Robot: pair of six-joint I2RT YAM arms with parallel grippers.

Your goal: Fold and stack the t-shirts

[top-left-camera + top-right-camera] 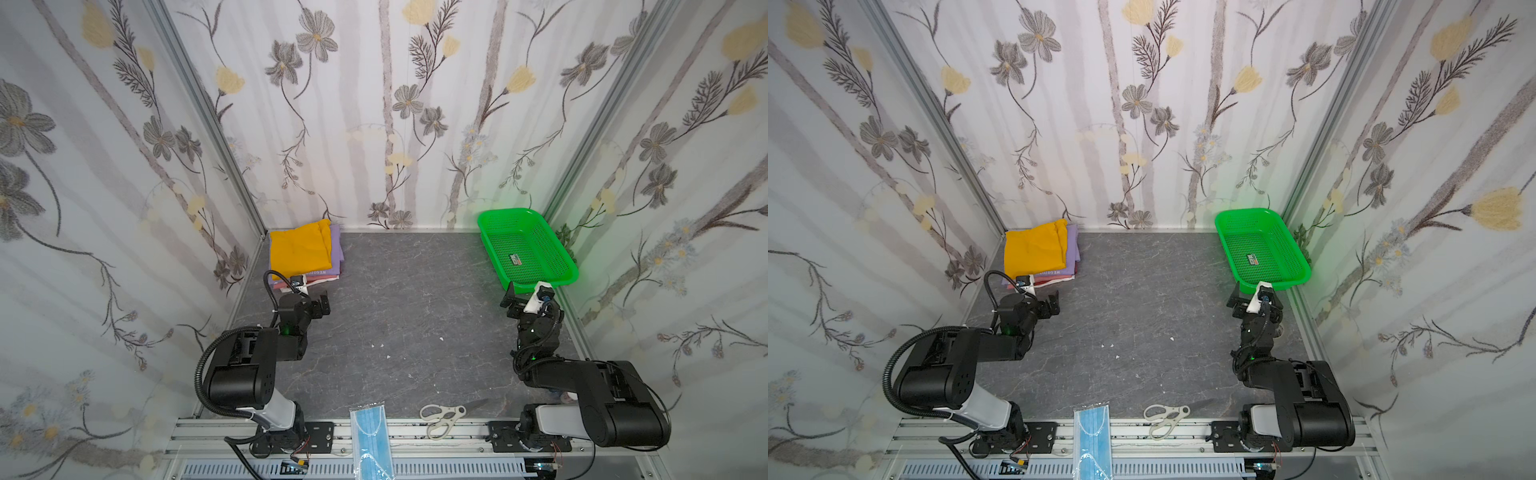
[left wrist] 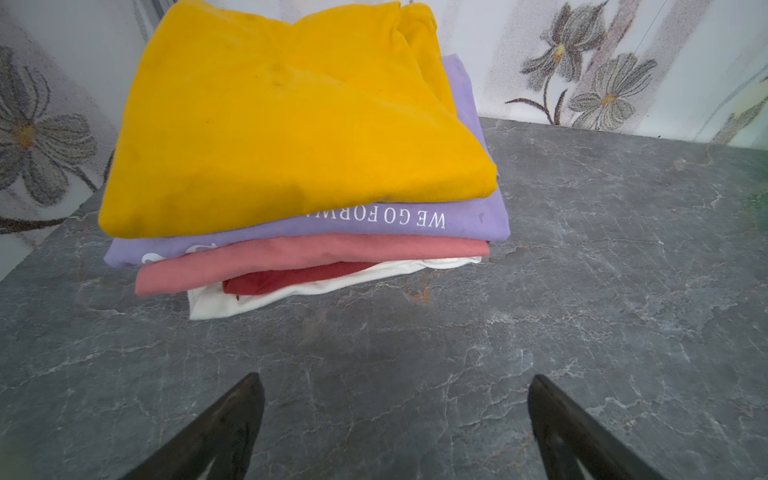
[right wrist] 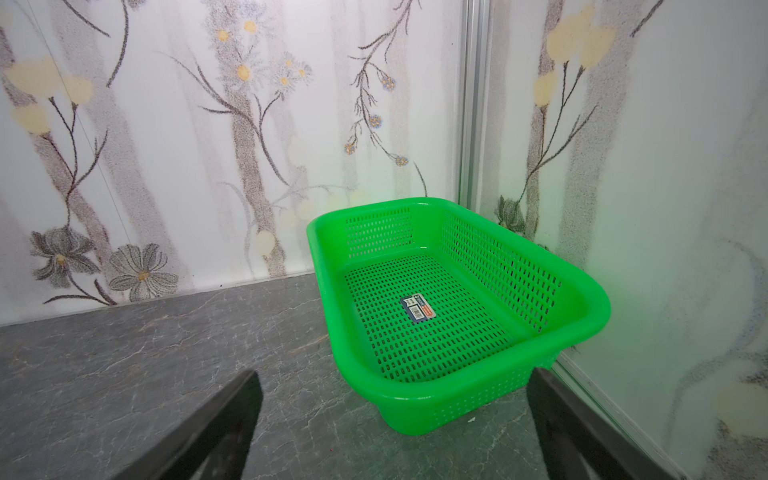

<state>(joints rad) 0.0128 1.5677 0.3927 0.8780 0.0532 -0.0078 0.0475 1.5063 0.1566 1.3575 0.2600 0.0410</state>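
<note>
The t-shirts lie folded in one stack in the back left corner of the grey table, seen in both top views. The mustard-yellow tee (image 1: 300,249) (image 1: 1035,249) (image 2: 291,124) is on top. Under it come the lilac tee (image 2: 478,216) with white lettering, a pink one (image 2: 311,253), a red one (image 2: 291,278) and a white one (image 2: 332,286). My left gripper (image 1: 322,305) (image 1: 1052,302) (image 2: 395,378) hovers open just in front of the stack, nothing between its fingers. My right gripper (image 1: 510,301) (image 1: 1235,300) (image 3: 392,374) is open and empty near the basket's front corner.
A green mesh basket (image 1: 490,220) (image 1: 1225,220) (image 3: 324,257) stands in the back right corner, holding only a small label. A blue face mask (image 1: 370,436) and white-handled scissors (image 1: 440,417) lie at the front edge. Flowered walls close in three sides.
</note>
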